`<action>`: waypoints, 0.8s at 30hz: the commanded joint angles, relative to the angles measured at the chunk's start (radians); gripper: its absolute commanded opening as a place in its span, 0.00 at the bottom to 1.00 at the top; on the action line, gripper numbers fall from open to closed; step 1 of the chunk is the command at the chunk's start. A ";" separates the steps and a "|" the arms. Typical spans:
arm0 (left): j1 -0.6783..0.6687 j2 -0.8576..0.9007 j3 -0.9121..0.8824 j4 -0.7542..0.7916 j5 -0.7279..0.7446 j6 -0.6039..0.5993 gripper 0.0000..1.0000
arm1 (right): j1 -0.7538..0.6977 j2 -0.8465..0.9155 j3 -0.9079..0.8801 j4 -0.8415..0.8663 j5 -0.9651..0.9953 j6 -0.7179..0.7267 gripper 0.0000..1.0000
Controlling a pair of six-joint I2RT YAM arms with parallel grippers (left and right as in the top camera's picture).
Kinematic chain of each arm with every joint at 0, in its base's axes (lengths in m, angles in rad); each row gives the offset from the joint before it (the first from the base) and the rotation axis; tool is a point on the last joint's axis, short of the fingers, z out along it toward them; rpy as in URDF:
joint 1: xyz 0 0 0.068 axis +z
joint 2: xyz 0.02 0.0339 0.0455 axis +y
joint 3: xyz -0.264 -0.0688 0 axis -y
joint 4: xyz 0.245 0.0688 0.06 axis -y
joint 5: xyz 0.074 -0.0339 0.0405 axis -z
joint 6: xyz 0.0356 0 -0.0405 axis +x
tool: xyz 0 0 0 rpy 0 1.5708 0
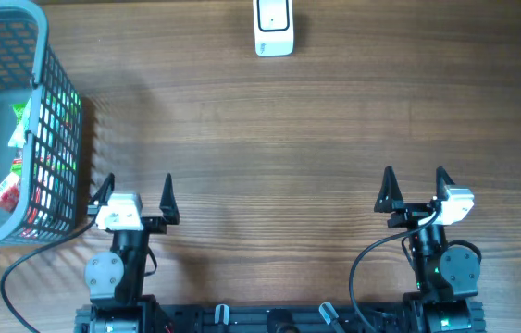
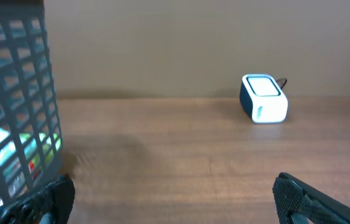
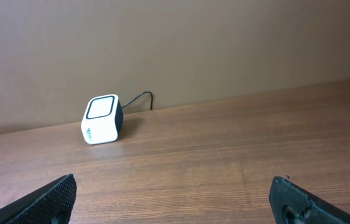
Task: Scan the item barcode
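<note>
A white barcode scanner (image 1: pixel 274 28) with a dark window stands at the far middle edge of the table; it also shows as a scanner (image 2: pixel 263 98) in the left wrist view and a scanner (image 3: pixel 102 119) in the right wrist view. Packaged items (image 1: pixel 19 176) in red, green and white lie inside the grey mesh basket (image 1: pixel 56 148) at the left. My left gripper (image 1: pixel 134 192) is open near the front left, beside the basket's corner, holding nothing. My right gripper (image 1: pixel 415 188) is open at the front right, also holding nothing.
The basket wall (image 2: pixel 16 106) fills the left of the left wrist view, close to my left finger. A black cable (image 3: pixel 138 99) runs from the scanner toward the back wall. Bare wooden tabletop (image 1: pixel 279 166) lies between the grippers and the scanner.
</note>
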 commanded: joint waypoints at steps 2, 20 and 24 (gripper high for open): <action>0.005 -0.008 -0.002 -0.032 0.015 0.039 1.00 | -0.005 -0.002 -0.001 0.006 0.013 0.003 1.00; 0.003 0.049 0.361 -0.259 0.138 -0.232 1.00 | -0.005 -0.002 -0.001 0.006 0.013 0.004 1.00; 0.004 0.227 0.700 -0.446 0.129 -0.211 1.00 | -0.005 -0.002 -0.001 0.006 0.013 0.004 1.00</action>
